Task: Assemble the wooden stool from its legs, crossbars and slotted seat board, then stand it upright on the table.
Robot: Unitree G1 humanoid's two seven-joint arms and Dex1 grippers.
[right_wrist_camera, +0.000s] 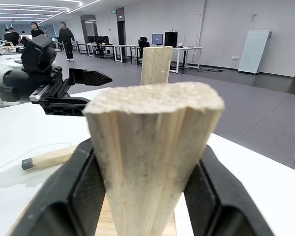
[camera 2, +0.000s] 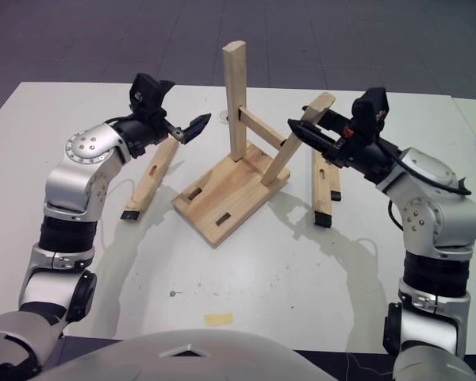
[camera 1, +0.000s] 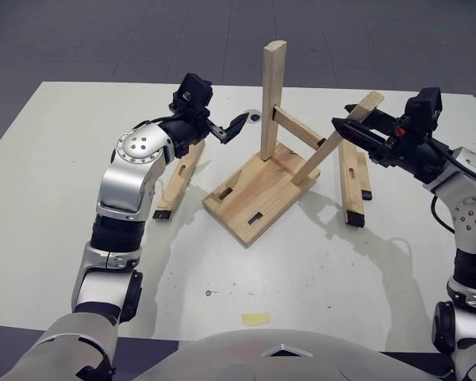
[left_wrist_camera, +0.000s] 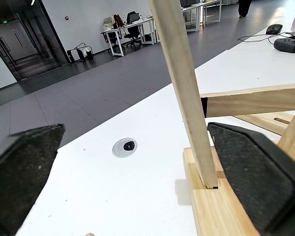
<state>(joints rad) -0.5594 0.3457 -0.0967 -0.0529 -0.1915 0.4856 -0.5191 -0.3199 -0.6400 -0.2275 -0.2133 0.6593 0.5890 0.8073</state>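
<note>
Left eye view: table [camera 1: 63,159], tiled floor [camera 1: 103,32]

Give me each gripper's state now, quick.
Left gripper: open, holding nothing.
Right gripper: shut on the tilted leg.
</note>
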